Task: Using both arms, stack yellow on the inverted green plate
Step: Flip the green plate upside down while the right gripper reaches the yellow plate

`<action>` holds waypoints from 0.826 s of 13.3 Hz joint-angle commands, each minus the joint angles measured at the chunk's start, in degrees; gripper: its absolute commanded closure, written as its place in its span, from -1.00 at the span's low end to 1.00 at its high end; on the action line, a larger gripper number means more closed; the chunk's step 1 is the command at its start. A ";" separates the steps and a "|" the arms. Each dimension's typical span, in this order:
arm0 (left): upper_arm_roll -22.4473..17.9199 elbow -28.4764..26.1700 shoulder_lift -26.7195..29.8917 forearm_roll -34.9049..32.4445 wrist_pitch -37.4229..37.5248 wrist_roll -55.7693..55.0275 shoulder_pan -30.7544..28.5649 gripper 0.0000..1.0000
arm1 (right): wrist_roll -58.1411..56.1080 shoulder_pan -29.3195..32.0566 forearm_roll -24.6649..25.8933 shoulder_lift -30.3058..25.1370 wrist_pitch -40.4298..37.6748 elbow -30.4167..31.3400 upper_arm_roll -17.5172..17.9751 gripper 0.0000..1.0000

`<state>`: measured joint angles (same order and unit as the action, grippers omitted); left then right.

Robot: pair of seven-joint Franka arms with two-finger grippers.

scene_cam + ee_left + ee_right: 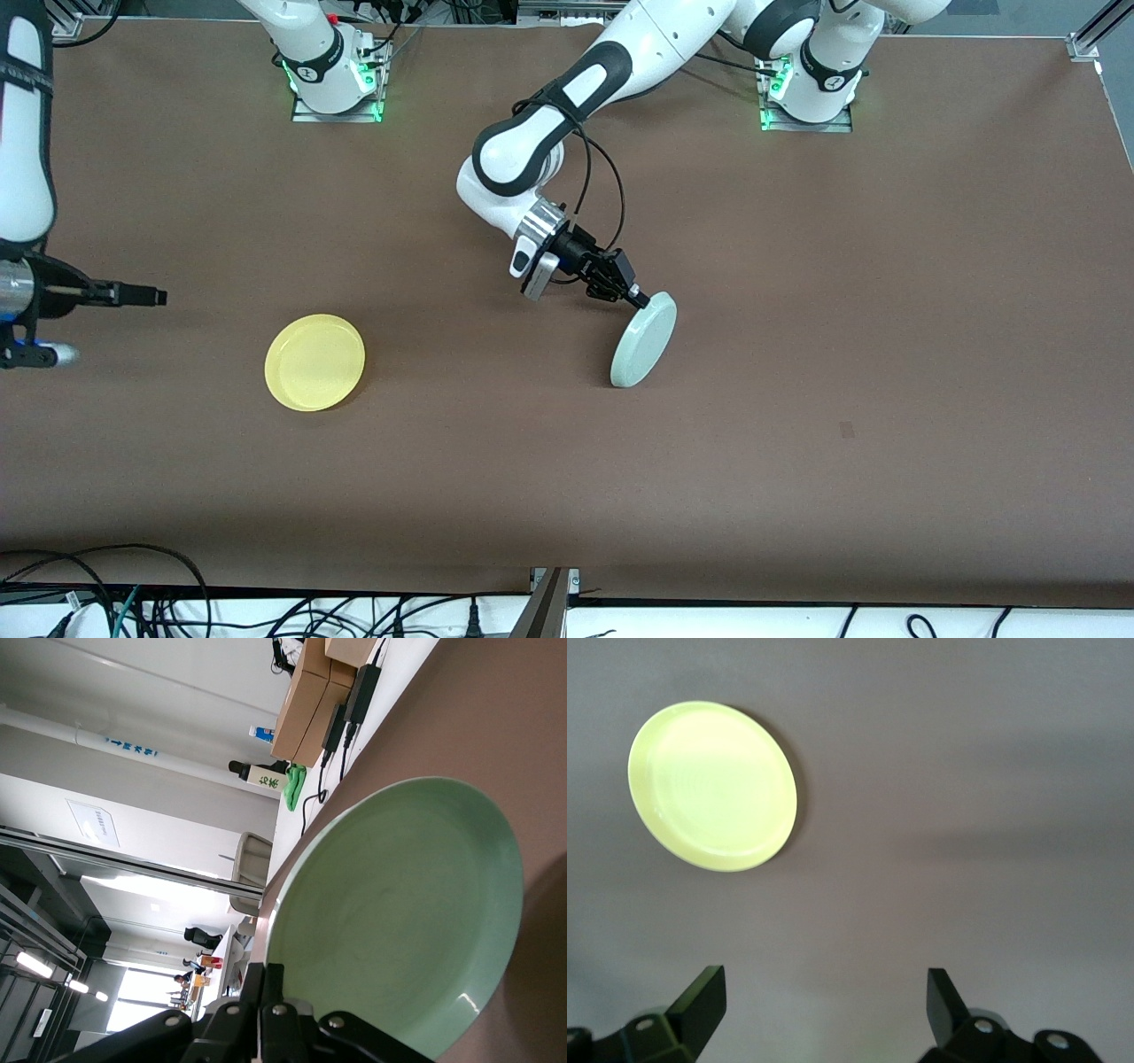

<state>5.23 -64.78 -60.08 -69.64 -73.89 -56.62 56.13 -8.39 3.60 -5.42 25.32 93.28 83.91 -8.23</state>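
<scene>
Near table centre, left gripper [636, 299] clamping tilted green plate [644, 340], right gripper [824, 1005] spread wide, moving above table toward yellow plate [314, 361].

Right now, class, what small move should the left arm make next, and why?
Probably keep tipping the green plate over: the left gripper pinches its upper rim, the plate stands on edge, not yet inverted. The yellow plate lies flat; the right gripper is moving, open.
</scene>
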 commanded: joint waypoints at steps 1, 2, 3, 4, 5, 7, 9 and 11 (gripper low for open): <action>-0.31 2.20 -1.79 -1.03 -0.20 0.02 0.74 1.00 | 0.83 -0.17 -1.70 0.34 8.90 5.71 0.40 -1.00; -0.31 2.20 -1.79 -1.03 -0.73 0.11 1.26 0.88 | 0.92 -0.17 -2.22 0.34 11.90 8.00 0.66 -1.00; -0.31 2.20 -1.79 -1.03 -0.82 0.11 1.79 0.67 | 0.83 -0.17 -4.32 0.34 14.62 10.37 0.75 -1.00; -0.31 2.20 -1.79 -0.94 -0.82 0.11 2.58 0.16 | 0.66 0.00 -6.95 0.78 18.04 13.18 0.76 -1.00; 0.13 2.20 -1.79 -0.59 -0.82 0.02 2.93 -0.59 | 0.13 0.01 -8.02 0.96 21.21 15.56 0.76 -1.00; 0.48 2.11 -1.88 -0.42 -2.74 -1.55 4.51 -1.00 | 0.04 -0.17 -9.34 1.57 25.89 18.82 1.37 -1.00; 0.57 2.11 -2.58 1.68 -4.42 -6.19 7.14 -1.00 | -0.05 -0.08 -10.92 3.59 26.86 18.83 1.90 -1.00; 1.01 2.90 -1.97 7.12 -6.69 -11.20 8.38 -1.00 | -0.05 -0.17 -12.41 5.35 28.27 18.92 2.68 -1.00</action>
<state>6.31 -64.70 -61.42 -66.15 -79.17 -64.48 63.22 -8.24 3.43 -15.74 29.75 120.03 102.38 -6.26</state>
